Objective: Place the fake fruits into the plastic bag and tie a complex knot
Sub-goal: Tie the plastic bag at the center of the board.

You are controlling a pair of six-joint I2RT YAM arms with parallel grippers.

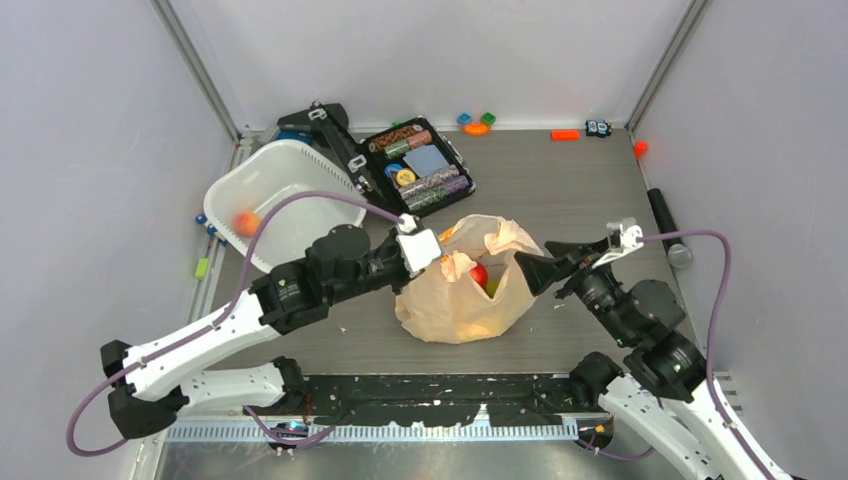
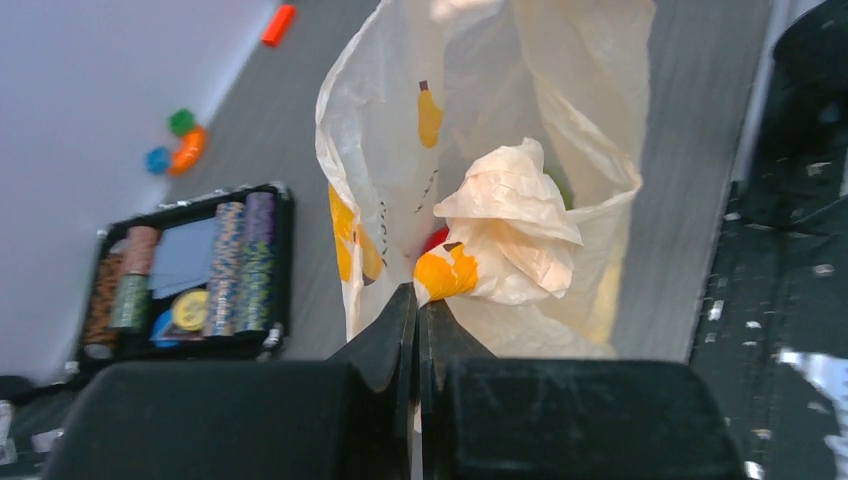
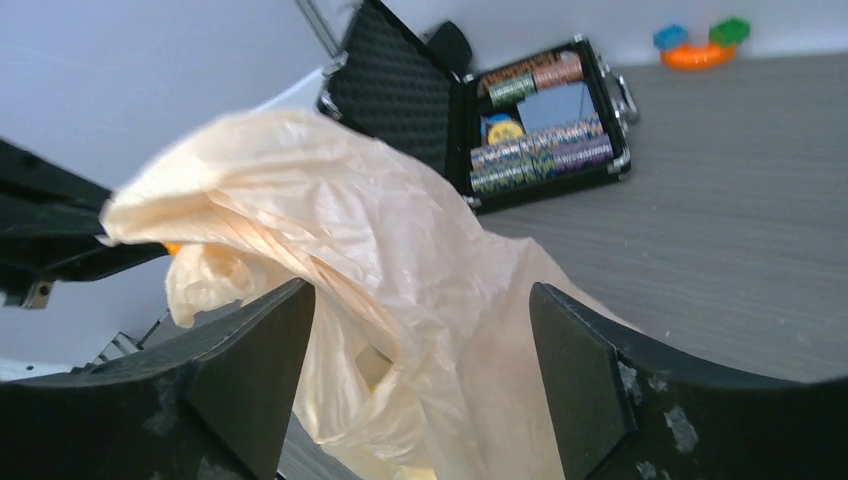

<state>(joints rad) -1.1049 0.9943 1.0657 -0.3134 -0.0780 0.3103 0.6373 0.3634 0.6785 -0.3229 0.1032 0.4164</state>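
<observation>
the plastic bag [image 1: 465,300] sat mid-table with fake fruits [image 1: 479,275] inside. the left gripper [image 2: 417,298] pinched its left rim. the right gripper [image 3: 420,305] gaped around the right side, holding nothing. a hard one-sided pull could have torn the film or spilled fruit.

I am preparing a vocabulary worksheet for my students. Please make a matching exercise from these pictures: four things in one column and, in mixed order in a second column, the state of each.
Things
1. left gripper
2. right gripper
3. white tub
4. black case

States
a. lid open, chips in rows inside
b. open, at the edge of the plastic bag
c. shut on a fold of the plastic bag
d. holds one small orange fruit

Pairs: 1-c; 2-b; 3-d; 4-a
</observation>
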